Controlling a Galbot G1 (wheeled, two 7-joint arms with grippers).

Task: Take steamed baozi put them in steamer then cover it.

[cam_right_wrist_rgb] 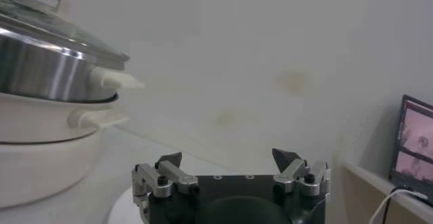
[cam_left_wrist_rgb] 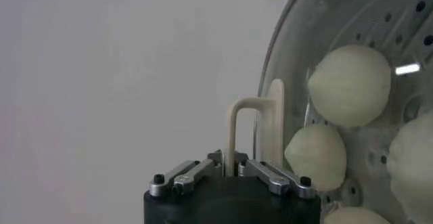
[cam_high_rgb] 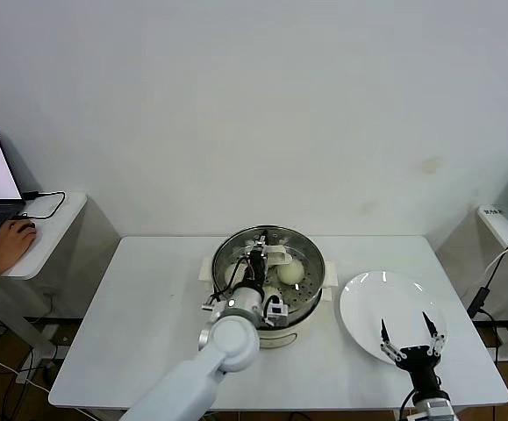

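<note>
Steel pot, the steamer (cam_high_rgb: 267, 326), stands mid-table (cam_high_rgb: 148, 298) in the head view, with the glass cover (cam_high_rgb: 311, 260) lying flat on it. My left claw (cam_high_rgb: 258, 261) reaches in from the near side to the middle of the cover. My wrist hides most of the handle, so I cannot tell its long axis there. Several baozi (cam_high_rgb: 290, 272) show through the glass. My right claw (cam_high_rgb: 405, 326) hovers spread wide over the white plate (cam_high_rgb: 394, 298), right of the steamer.

From my left wrist, the cream handle (cam_left_wrist_rgb: 233, 134) stands as a thin arch just before the claw. I cannot tell whether the claw is pinching it or loose. Pale baozi (cam_left_wrist_rgb: 348, 86) lie beyond the glass on the holed tray.

From my right wrist, both prongs stand far apart, and the cover (cam_right_wrist_rgb: 40, 26) sits level on the steamer (cam_right_wrist_rgb: 40, 70).
</note>
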